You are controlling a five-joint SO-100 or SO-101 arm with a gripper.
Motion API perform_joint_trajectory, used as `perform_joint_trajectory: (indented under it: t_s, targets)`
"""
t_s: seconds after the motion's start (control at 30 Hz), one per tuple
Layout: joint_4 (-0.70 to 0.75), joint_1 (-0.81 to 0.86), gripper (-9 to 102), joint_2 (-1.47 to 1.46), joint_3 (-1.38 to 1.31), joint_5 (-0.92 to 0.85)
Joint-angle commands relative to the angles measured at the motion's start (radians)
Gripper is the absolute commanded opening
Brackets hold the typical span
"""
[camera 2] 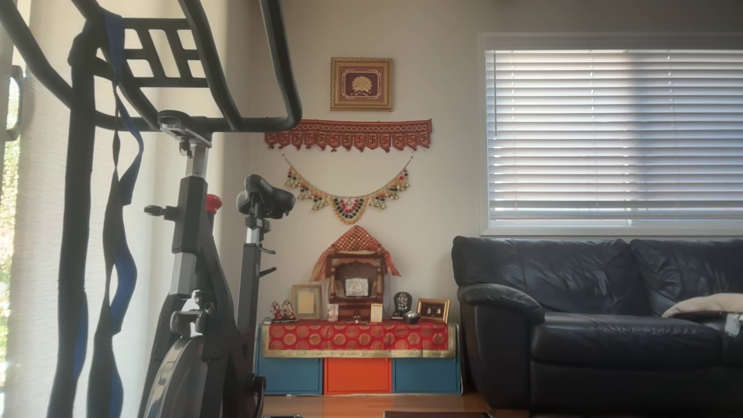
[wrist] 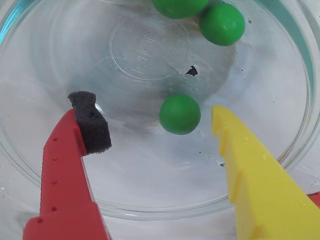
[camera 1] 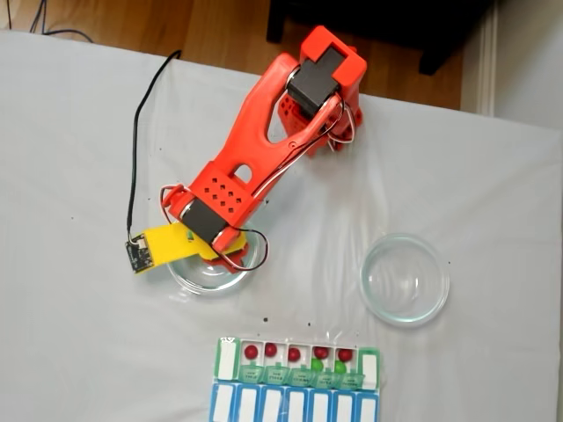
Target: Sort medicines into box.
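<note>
your gripper (wrist: 155, 117) is nearest in the wrist view, spread apart with nothing between: the red finger with its black foam pad (wrist: 90, 121) at left, the yellow finger (wrist: 250, 170) at right. one green ball (wrist: 180, 114) lies on the dish floor in the gap, closer to the yellow side, so i think you line up to take it. two more green balls (wrist: 222, 23) wait near the far wall of the glass dish (wrist: 280, 145).

from the fixed view, your arm (camera 1: 264, 132) bends down over this dish (camera 1: 189, 280), and a second dish (camera 1: 405, 280) stands apart at right. the box (camera 1: 299, 380) lies at the bottom edge with red balls (camera 1: 252, 351) and some green already in its open row.

the other view looks at a room with a sofa (camera 2: 598, 319).
</note>
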Motion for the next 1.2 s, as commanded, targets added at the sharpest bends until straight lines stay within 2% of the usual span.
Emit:
perform_joint_trajectory:
  t_s: [0.0,0.53,0.87,1.17]
  targets:
    - [0.011,-0.014,37,0.021,-0.052,0.015]
    - [0.064,-0.028,39,-0.026,-0.092,0.086]
    - [0.067,-0.063,33,0.006,-0.078,0.15]
    - [0.064,-0.072,34,0.046,-0.048,0.17]
